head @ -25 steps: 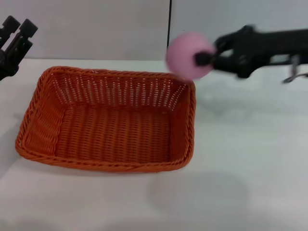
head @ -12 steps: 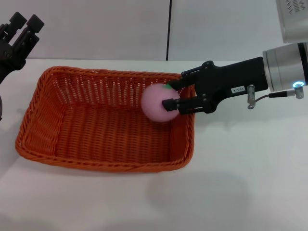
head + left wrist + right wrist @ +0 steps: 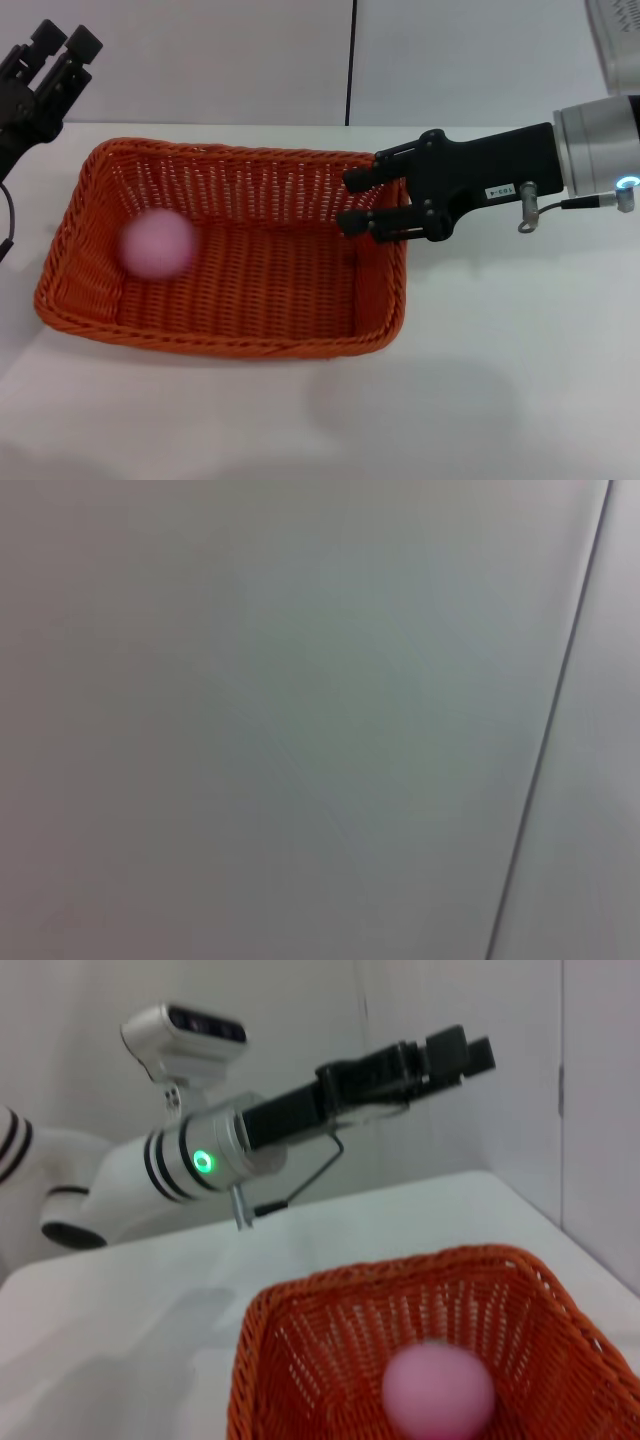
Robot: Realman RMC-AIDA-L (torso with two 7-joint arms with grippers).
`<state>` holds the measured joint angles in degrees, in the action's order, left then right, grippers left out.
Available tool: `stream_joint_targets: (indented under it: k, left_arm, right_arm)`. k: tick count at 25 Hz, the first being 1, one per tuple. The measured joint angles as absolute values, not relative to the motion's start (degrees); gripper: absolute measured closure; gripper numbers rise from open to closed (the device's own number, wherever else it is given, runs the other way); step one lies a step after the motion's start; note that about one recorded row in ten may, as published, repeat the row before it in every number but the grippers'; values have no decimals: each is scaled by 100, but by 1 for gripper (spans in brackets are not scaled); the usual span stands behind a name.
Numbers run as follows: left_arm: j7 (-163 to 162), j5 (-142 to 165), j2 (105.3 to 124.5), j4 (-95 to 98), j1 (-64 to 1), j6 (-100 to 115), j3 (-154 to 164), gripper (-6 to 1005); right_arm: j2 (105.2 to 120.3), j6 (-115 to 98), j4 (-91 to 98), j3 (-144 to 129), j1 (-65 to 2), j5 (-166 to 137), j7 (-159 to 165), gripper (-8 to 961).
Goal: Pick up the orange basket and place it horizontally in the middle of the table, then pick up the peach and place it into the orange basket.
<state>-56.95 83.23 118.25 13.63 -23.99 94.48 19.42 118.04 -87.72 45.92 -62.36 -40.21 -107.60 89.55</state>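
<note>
Right gripper (image 3: 357, 203) sits over the far-right end of the orange basket (image 3: 225, 255), fingers spread apart and holding nothing. Half a second ago those same fingers clamped the peach at this spot; a second ago the arm was carrying it in from beyond the rim. The release has happened.

The peach (image 3: 157, 243) now lies inside the basket, well away from the claw toward the opposite end, blurred as if rolling across the woven floor. In the right wrist view it shows low inside the basket (image 3: 440, 1360) as a soft pink ball (image 3: 440, 1392).

The basket rests lengthwise on the table (image 3: 500, 380), a little left of centre.

Left gripper (image 3: 50, 65) is raised far beyond the basket's other end, parked; fingers look parted, empty.

Judgement: both steps look done once the peach settles; only withdrawal remains.
</note>
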Motion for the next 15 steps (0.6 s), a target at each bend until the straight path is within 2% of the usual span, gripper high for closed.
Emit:
stream_joint_targets:
  k: [8, 15]
  left_arm:
    - [-5673, 8323, 11820, 1273, -2272, 9685, 1943, 403]
    - [-5670, 8323, 11821, 1266, -1955, 10211, 1899, 403]
  right_arm:
    - [11816, -9178, 4747, -6019, -3584, -10036, 8491, 448]
    - [11869, -9444, 4409, -4979, -2708, -8601, 7324, 448]
